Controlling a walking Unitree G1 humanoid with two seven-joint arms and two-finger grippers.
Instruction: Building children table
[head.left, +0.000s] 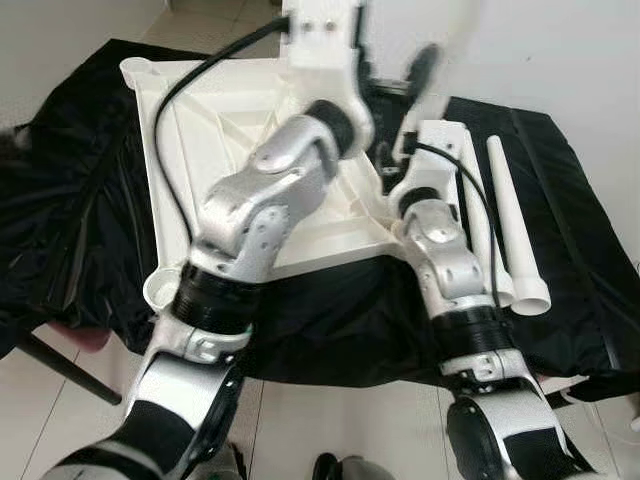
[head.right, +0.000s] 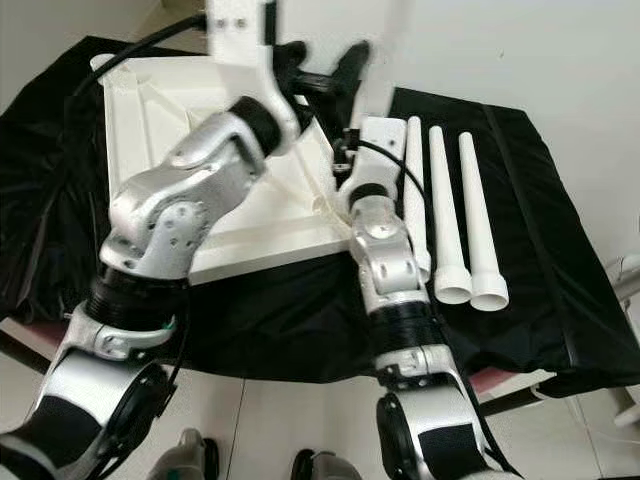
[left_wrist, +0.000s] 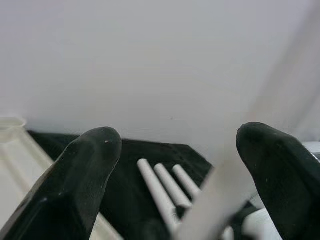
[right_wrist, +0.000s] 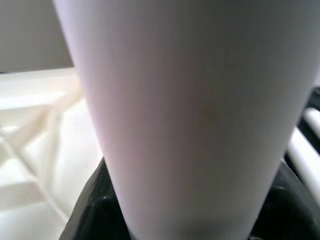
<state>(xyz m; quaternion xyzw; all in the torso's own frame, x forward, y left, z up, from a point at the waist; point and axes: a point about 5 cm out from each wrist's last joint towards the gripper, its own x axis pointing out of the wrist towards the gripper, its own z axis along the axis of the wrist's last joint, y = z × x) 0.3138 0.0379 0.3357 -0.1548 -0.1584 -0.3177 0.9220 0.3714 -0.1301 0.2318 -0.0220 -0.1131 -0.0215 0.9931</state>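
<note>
The white tabletop (head.right: 150, 110) lies upside down on a black cloth, ribs facing up. My right gripper (right_wrist: 190, 220) is shut on a white table leg (right_wrist: 190, 110), which stands upright and blurred (head.right: 385, 60) over the tabletop's near right corner. The left gripper (head.right: 325, 70) is raised beside that leg, open, with fingers (left_wrist: 95, 160) wide apart. The leg (left_wrist: 220, 195) passes outside them close to one finger, and I cannot tell if it touches. Three more white legs (head.right: 445, 200) lie side by side on the cloth, right of my right arm.
The black cloth (head.right: 560, 250) covers the whole work surface and hangs over its front edge. A white wall rises right behind. Pale tiled floor (head.left: 330, 420) lies below the edge, with a dark support leg (head.left: 60, 370) at the left.
</note>
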